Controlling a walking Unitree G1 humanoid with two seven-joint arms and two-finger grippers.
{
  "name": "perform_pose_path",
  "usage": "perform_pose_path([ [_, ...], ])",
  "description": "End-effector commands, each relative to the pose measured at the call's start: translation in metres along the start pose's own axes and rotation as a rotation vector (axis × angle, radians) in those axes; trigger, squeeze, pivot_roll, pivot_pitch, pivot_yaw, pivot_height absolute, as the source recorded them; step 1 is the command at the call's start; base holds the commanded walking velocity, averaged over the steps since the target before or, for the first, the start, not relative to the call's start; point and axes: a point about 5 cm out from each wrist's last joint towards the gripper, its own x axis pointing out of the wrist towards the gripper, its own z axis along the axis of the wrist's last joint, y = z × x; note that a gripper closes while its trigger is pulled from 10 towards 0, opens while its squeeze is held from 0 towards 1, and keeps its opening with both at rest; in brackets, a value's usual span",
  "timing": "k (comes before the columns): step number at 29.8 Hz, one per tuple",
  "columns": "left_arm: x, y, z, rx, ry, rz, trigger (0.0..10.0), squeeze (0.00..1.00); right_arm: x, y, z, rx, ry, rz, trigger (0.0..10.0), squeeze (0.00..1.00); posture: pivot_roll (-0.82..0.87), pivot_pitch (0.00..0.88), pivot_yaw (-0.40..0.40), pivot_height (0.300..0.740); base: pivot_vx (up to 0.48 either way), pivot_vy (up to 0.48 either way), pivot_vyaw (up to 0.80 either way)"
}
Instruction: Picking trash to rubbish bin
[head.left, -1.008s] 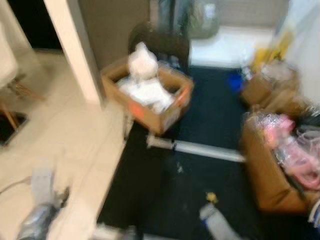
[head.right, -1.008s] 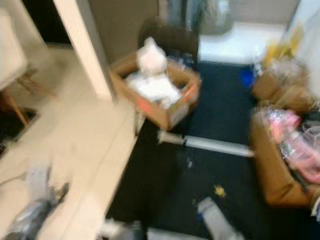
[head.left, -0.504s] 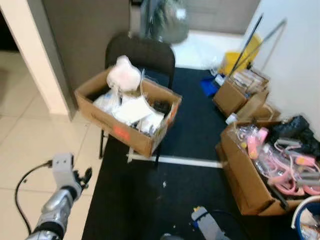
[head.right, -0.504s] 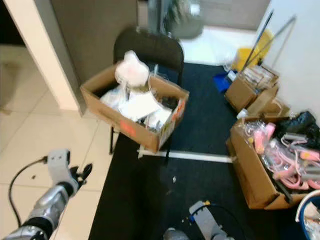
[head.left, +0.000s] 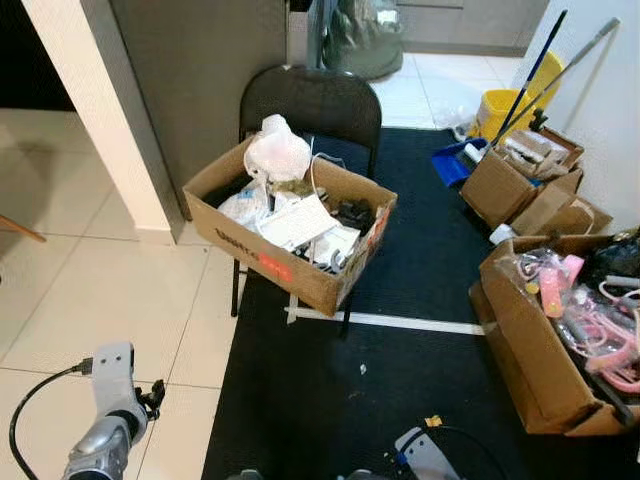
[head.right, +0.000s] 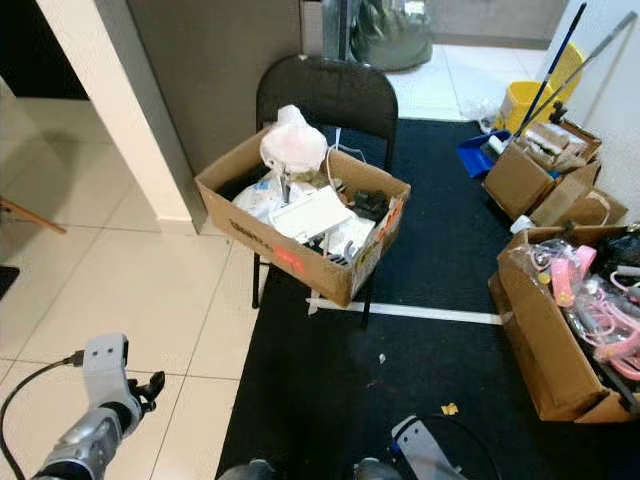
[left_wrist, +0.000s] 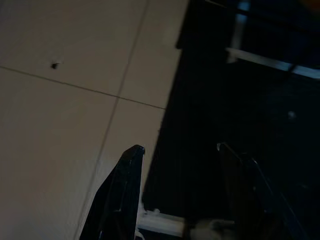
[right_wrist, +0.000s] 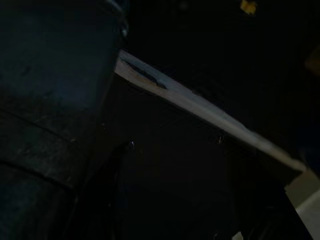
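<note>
A small yellow scrap (head.left: 432, 421) lies on the black carpet (head.left: 420, 290) close to my feet, with a tiny white bit (head.left: 362, 369) a little farther out. My left gripper (left_wrist: 177, 148) hangs low at my left over the seam between the beige tiles and the carpet. Its fingers (left_wrist: 131, 155) are apart with nothing between them. My left arm (head.left: 108, 425) shows at the bottom left of the eye views. My right arm (head.right: 420, 445) hangs at the bottom middle. In the dark right wrist view the right gripper (right_wrist: 172, 142) looks open and empty over the carpet, with the yellow scrap (right_wrist: 248, 6) ahead.
A cardboard box (head.left: 250, 235) full of white papers and bags rests on a black folding chair (head.left: 312, 100). A white tape line (head.left: 400, 322) crosses the carpet. At the right stand an open box of pink items (head.left: 530, 350), smaller boxes (head.left: 505, 185) and a yellow mop bucket (head.left: 500, 108). A wall corner (head.left: 95, 120) rises at the left.
The camera has swung and steadied, so the blur is gone and the whole scene has shifted. My left arm now sits lower in the picture. Nothing has been picked up.
</note>
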Motion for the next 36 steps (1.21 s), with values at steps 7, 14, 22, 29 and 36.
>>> perform_pose_path([
  [7, -0.007, 0.006, -0.019, 0.001, 0.063, 0.02, 10.0, 0.0, 0.002, 0.015, 0.002, 0.02, 0.002, 0.048, 10.0, 0.0, 0.05, 0.059, 0.011, 0.74, 0.0, 0.0, 0.0],
  [14, -0.016, 0.008, -0.041, 0.013, 0.138, 0.027, 10.0, 0.0, 0.002, 0.015, 0.004, 0.033, -0.004, 0.046, 10.0, 0.0, 0.05, 0.062, 0.014, 0.74, 0.0, 0.0, 0.0],
  [22, -0.024, 0.009, -0.059, -0.004, 0.192, 0.046, 10.0, 0.0, 0.001, 0.013, 0.002, 0.029, 0.004, 0.048, 10.0, 0.0, 0.05, 0.068, 0.001, 0.74, 0.0, 0.0, 0.0],
  [29, -0.034, 0.008, -0.082, -0.001, 0.289, 0.059, 10.0, 0.0, 0.001, 0.011, 0.001, 0.037, 0.003, 0.039, 10.0, 0.0, 0.03, 0.067, 0.0, 0.74, 0.0, 0.0, 0.0],
  [36, -0.05, 0.008, -0.111, 0.011, 0.418, 0.086, 10.0, 0.0, 0.001, 0.01, 0.0, 0.02, 0.011, 0.043, 10.0, 0.0, 0.03, 0.071, -0.014, 0.74, 0.0, 0.0, 0.0],
])
